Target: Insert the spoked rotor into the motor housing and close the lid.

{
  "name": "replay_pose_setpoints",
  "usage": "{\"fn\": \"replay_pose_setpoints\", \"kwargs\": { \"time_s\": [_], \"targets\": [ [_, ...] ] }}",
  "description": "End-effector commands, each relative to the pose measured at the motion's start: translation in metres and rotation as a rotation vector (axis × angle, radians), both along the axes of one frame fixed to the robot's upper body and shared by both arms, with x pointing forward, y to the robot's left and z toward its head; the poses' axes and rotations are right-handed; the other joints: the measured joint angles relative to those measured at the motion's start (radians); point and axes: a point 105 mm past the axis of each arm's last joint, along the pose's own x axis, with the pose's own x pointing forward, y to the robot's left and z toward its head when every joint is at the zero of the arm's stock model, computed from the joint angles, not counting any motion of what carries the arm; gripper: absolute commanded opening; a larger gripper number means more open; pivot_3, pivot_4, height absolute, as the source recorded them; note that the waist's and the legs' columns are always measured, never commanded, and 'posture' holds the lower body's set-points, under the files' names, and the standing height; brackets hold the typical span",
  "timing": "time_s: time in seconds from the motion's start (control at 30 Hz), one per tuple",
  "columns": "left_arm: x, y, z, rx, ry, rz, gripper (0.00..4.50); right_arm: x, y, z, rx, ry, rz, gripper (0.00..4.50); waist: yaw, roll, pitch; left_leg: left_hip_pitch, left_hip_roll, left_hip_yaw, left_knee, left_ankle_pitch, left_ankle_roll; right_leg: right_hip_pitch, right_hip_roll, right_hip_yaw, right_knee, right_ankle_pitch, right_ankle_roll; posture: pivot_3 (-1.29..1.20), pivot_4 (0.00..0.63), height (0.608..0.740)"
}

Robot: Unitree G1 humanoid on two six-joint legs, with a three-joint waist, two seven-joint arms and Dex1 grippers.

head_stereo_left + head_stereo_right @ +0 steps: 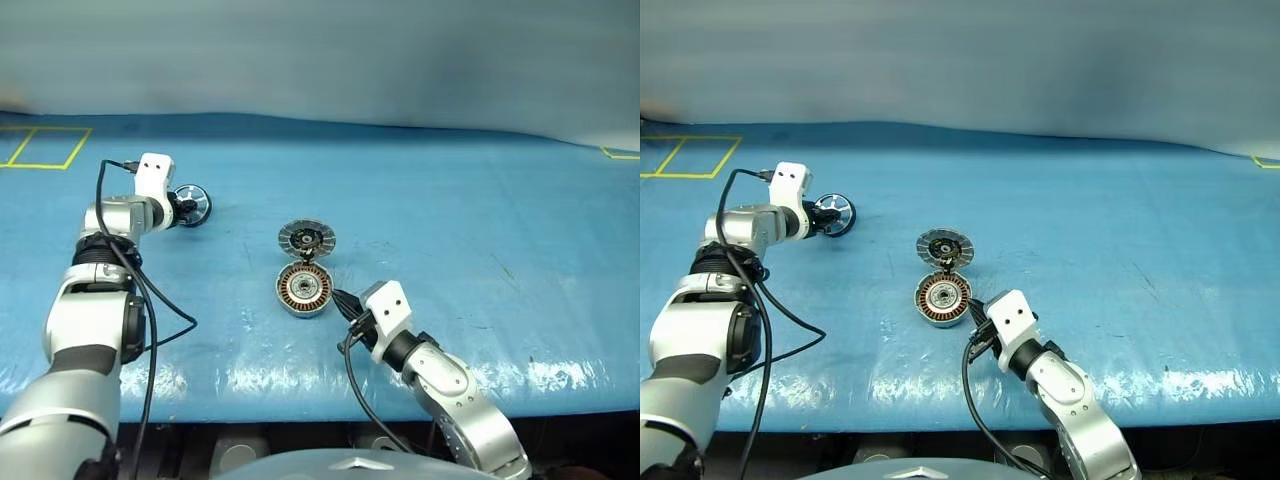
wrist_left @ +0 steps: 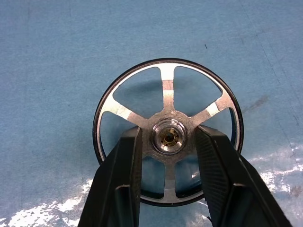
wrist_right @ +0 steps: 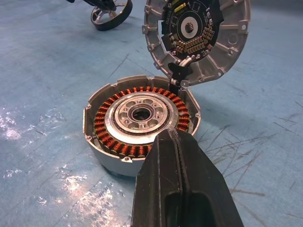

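Observation:
The spoked rotor (image 2: 168, 90), a black ring with silvery spokes, stands tilted on its edge at the far left of the blue table. My left gripper (image 2: 168, 131) is closing on it, its fingers (image 2: 125, 161) passing through the spoke gaps on either side of the centre hub. The motor housing (image 1: 303, 288) lies in the middle, coppery windings facing up. Its hinged lid (image 1: 306, 238) stands open on the far side, inner face toward me. My right gripper (image 3: 173, 139) is shut and holds nothing, its tips at the housing's right rim.
The blue cover (image 1: 450, 200) spreads wide to the right of the housing. Yellow tape lines (image 1: 40, 148) mark the far left corner. Black cables hang from both wrists near the table's front edge (image 1: 300, 400).

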Motion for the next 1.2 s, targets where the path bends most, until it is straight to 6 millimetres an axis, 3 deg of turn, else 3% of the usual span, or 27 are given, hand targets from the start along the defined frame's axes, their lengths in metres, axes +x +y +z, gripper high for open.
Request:
{"fn": "replay_pose_setpoints", "kwargs": {
  "time_s": [0.03, 0.3, 0.4, 0.67, 0.93, 1.2],
  "targets": [
    [-0.01, 0.005, -0.011, 0.031, 0.067, -0.029, 1.33, 0.001, 0.001, 0.007, 0.013, -0.027, -0.003, 0.0, -0.003, 0.0, 0.0, 0.0, 0.0, 0.0, 0.0, 0.0, 0.0, 0.0, 0.0, 0.0, 0.0, 0.0, 0.0, 0.0, 0.15, 0.74],
    [-0.016, 0.018, 0.025, 0.053, -0.019, -0.093, 1.33, 0.001, 0.002, 0.008, 0.019, -0.031, -0.006, 0.0, -0.009, 0.0, 0.0, -0.003, 0.0, 0.0, -0.003, 0.0, 0.0, -0.004, 0.0, 0.0, 0.0, 0.0, -0.001, 0.0, 0.15, 0.74],
    [-0.024, 0.012, 0.044, 0.039, -0.089, -0.184, 1.33, 0.001, 0.003, 0.008, 0.024, -0.031, 0.001, 0.0, -0.008, -0.001, 0.001, -0.004, 0.0, 0.0, -0.004, 0.0, 0.0, -0.005, 0.0, 0.0, 0.0, -0.001, -0.002, 0.0, 0.15, 0.74],
    [-0.067, -0.03, 0.075, 0.027, -0.168, -0.555, 1.32, 0.001, 0.006, 0.009, 0.044, -0.031, 0.024, 0.0, 0.004, -0.002, 0.001, -0.004, 0.001, 0.0, -0.005, 0.0, 0.0, -0.006, 0.0, -0.001, -0.001, -0.002, -0.003, 0.0, 0.15, 0.74],
    [-0.123, -0.097, 0.096, -0.036, -0.175, -0.985, 1.31, -0.006, 0.0, 0.017, 0.121, -0.079, 0.011, 0.0, 0.001, -0.002, 0.002, -0.004, 0.001, 0.0, -0.005, 0.0, 0.0, -0.007, 0.0, 0.0, -0.001, -0.002, -0.004, 0.0, 0.15, 0.74],
    [-0.136, -0.144, 0.084, 0.01, -0.145, -1.168, 1.31, -0.013, -0.017, -0.002, 0.096, -0.086, -0.056, 0.0, 0.002, -0.002, 0.002, -0.004, 0.001, 0.001, -0.004, 0.0, 0.0, -0.006, 0.0, 0.0, -0.001, -0.005, -0.008, 0.0, 0.15, 0.74]
  ]
}}
